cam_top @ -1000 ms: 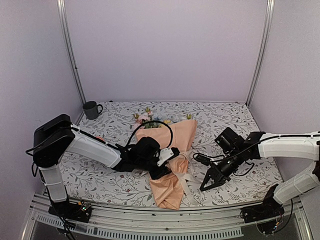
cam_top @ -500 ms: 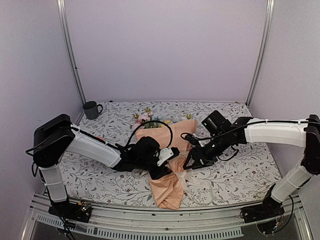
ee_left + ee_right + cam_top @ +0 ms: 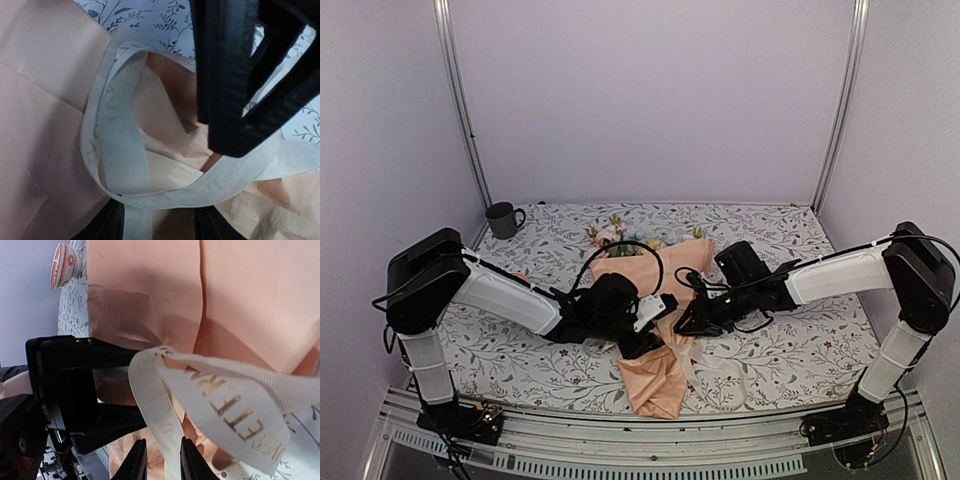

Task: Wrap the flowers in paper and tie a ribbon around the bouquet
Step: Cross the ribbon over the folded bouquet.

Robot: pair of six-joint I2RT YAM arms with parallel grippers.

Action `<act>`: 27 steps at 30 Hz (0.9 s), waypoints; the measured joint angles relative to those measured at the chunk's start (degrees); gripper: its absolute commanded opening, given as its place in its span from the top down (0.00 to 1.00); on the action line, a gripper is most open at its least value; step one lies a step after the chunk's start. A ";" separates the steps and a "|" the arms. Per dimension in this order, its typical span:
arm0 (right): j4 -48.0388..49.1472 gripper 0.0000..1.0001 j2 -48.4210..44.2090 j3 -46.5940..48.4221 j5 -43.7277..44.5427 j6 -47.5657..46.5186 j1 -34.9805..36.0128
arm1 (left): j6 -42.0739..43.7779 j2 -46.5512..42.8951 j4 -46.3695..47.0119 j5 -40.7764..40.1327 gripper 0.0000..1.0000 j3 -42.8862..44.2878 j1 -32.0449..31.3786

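The bouquet (image 3: 655, 300) lies in the middle of the table. Its flowers (image 3: 610, 237) point away and peach paper (image 3: 660, 375) wraps the stems. My left gripper (image 3: 655, 325) is half open on the wrapped neck, with paper and a ribbon strand between its fingers (image 3: 107, 226). The cream ribbon (image 3: 120, 150) loops loosely over the paper (image 3: 40, 100). My right gripper (image 3: 685, 322) meets it from the right. In the right wrist view the right gripper (image 3: 162, 462) stands narrowly open. A ribbon (image 3: 165, 415) strand runs between its jaws.
A dark mug (image 3: 503, 219) stands at the back left. A red-and-white dish (image 3: 62, 266) sits beyond the paper on the left side. The loose ribbon tail (image 3: 710, 358) trails over the leaf-print cloth toward the front. The two grippers stand very close together.
My right arm has swung left from the front right of the table to the bouquet's neck. Its jaws opened, then narrowed around a ribbon strand. The left gripper has not moved.
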 measured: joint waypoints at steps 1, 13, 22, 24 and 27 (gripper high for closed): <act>1.81 0.76 1.07 0.04 -0.04 0.55 0.00 | -0.04 0.00 0.02 0.02 0.51 -0.02 0.00; 8.04 0.75 8.37 1.51 -0.02 1.42 0.00 | -0.17 0.00 0.11 0.17 0.51 -0.07 0.09; 11.28 0.89 10.71 2.01 -1.22 1.60 0.00 | -0.17 0.00 0.11 0.17 0.51 -0.07 0.09; 11.87 0.99 10.73 1.99 -1.44 1.70 0.00 | -0.17 0.00 0.11 0.20 0.51 -0.07 0.09; 12.87 1.00 10.73 1.92 -2.38 1.92 0.00 | -0.17 0.00 0.09 0.22 0.50 -0.07 0.09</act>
